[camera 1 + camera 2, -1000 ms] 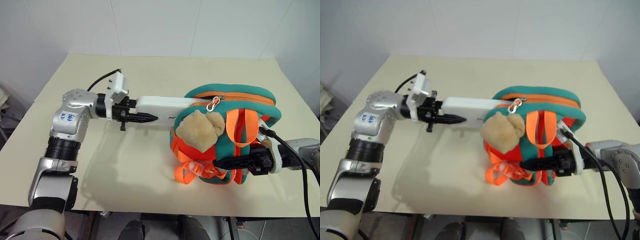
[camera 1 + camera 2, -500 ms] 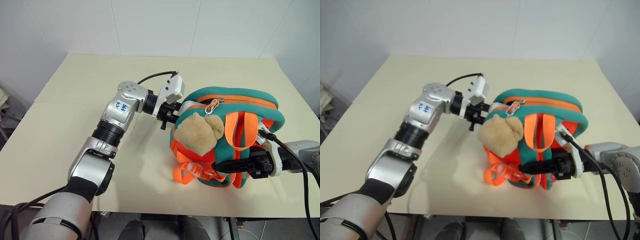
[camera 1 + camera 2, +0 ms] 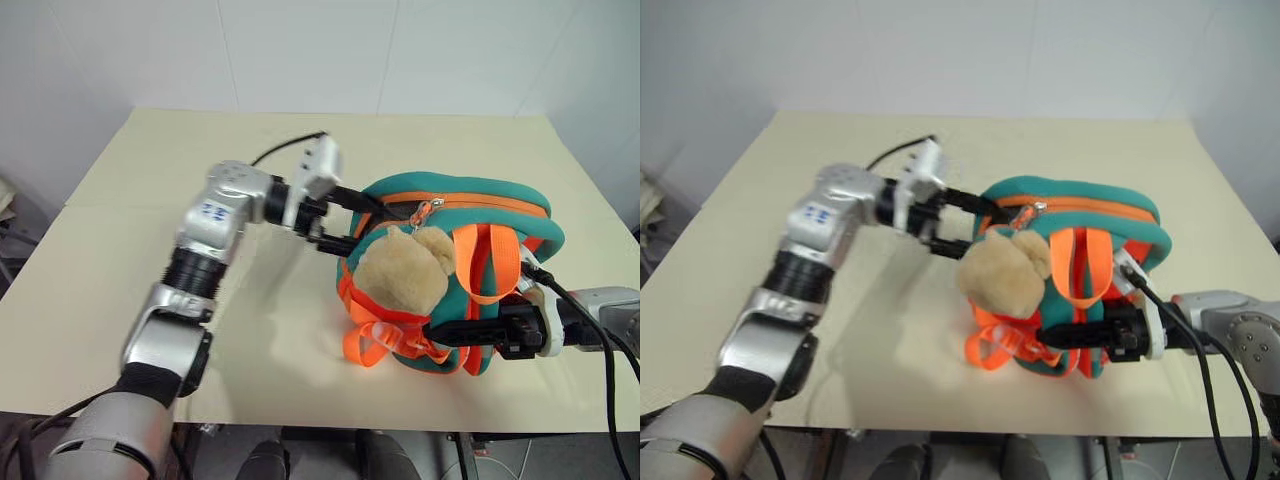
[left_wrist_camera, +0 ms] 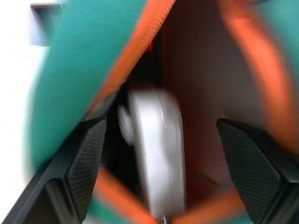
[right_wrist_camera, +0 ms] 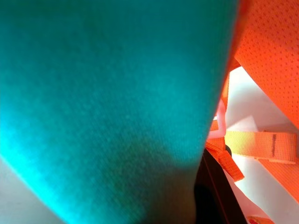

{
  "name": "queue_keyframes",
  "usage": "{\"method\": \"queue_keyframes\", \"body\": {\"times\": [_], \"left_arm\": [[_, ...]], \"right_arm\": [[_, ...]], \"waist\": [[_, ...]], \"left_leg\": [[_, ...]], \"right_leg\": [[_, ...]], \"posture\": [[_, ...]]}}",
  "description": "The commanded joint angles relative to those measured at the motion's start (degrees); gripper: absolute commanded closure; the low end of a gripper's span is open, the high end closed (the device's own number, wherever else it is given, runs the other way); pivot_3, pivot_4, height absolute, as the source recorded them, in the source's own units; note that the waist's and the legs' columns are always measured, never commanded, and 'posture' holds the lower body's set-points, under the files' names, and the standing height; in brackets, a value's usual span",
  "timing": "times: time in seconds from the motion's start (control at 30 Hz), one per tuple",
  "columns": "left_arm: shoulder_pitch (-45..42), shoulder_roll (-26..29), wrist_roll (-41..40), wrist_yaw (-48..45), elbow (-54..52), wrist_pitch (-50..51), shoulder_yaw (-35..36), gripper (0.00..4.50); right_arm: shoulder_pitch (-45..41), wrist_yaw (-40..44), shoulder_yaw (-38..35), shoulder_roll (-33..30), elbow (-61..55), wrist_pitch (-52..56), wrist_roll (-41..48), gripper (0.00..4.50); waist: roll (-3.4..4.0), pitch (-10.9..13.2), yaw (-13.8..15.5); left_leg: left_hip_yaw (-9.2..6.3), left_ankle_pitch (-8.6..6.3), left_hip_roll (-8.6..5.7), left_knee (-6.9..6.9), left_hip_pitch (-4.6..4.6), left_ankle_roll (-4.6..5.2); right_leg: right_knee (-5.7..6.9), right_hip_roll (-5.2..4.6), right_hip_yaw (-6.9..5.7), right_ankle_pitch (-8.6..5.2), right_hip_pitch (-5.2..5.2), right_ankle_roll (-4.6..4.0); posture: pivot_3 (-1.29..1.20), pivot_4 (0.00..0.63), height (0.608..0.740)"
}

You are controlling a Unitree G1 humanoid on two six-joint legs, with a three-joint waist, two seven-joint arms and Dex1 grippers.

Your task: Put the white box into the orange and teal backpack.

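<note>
Inside the orange and teal backpack (image 3: 500, 210) lies the smooth white box (image 4: 156, 154).

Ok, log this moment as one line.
box: inside backpack | left gripper: open at backpack's opening | right gripper: shut on backpack's near side | table: backpack on it

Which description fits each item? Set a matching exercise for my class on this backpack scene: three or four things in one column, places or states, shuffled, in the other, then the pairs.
Things
1. white box
2. left pincer
3. right pincer
4. teddy bear

Places or states
A. shut on the near side of the orange and teal backpack
B. tan, hanging on the backpack's front
C. inside the backpack's opening
D. open at the backpack's mouth

Pairs: 1-C, 2-D, 3-A, 4-B
</note>
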Motion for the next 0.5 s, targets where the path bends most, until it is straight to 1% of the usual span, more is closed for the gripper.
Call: {"method": "queue_keyframes", "body": {"times": [0.03,0.1,0.17,0.3,0.5], "left_arm": [[1.9,4.7,-3.1,-2.5,-3.7,0.5,4.0,0.54],[2.8,6.8,-4.3,-3.0,-5.0,1.2,5.2,0.54],[3.2,7.3,-6.8,-2.7,-7.3,3.3,6.7,0.54],[4.3,5.9,-13.8,-1.1,-15.3,9.6,8.6,0.54],[5.6,4.5,-19.5,1.4,-23.9,15.8,7.5,0.54]], "right_arm": [[-0.5,0.5,0.4,0.3,-0.3,-0.7,0.0,3.91],[-1.5,0.8,1.4,0.7,0.5,-1.1,-0.7,3.91],[-2.3,1.2,2.4,1.0,1.2,-1.5,-1.3,3.91],[-3.6,2.0,4.1,1.5,2.1,-2.1,-2.5,3.91],[-4.2,3.0,5.0,1.5,2.6,-2.5,-3.3,3.91]], "waist": [[0.00,0.0,0.2],[0.00,0.0,0.4],[-0.01,0.0,0.9],[-0.01,0.0,1.2],[-0.02,0.0,0.4]], "left_leg": [[-0.01,0.00,0.00,0.00,0.00,0.00],[0.00,0.00,-0.01,0.03,-0.01,0.00],[-0.01,0.00,-0.08,0.07,-0.02,0.00],[-0.01,0.00,-0.08,0.13,-0.03,0.00],[0.00,0.00,-0.04,0.13,0.01,0.00]], "right_leg": [[-0.01,0.00,-0.01,0.00,0.00,0.00],[-0.04,-0.02,-0.01,0.00,0.02,0.00],[-0.13,-0.10,-0.04,0.00,0.06,0.01],[-0.12,-0.10,-0.04,0.01,0.08,0.02],[-0.09,-0.05,-0.02,0.01,0.07,0.02]], "posture": [[0.00,0.150,0.740],[0.00,0.150,0.740],[0.00,0.150,0.740],[0.00,0.150,0.740],[0.00,0.150,0.740]]}}
